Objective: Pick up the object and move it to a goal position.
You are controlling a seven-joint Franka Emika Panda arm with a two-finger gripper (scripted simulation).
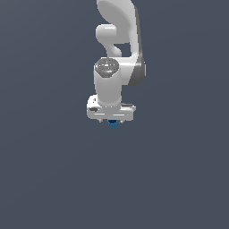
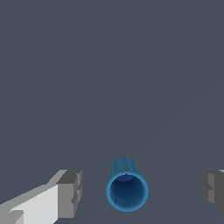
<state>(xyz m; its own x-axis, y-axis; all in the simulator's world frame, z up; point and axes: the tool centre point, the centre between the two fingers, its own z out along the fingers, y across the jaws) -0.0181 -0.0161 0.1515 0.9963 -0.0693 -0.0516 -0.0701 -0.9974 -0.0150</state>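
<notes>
The object is a small blue cup-shaped cylinder (image 2: 127, 188) with a darker hollow inside. In the wrist view it stands upright between my two grey fingertips (image 2: 70, 192), with clear gaps on both sides. My gripper (image 2: 141, 193) is open around it and touches it on neither side. In the exterior view only a small blue part of the object (image 1: 113, 124) shows under the white gripper (image 1: 112, 120), which hides the rest. The white arm reaches down from the top of the exterior view.
A plain dark grey surface (image 1: 53, 170) fills both views. No other objects or edges show.
</notes>
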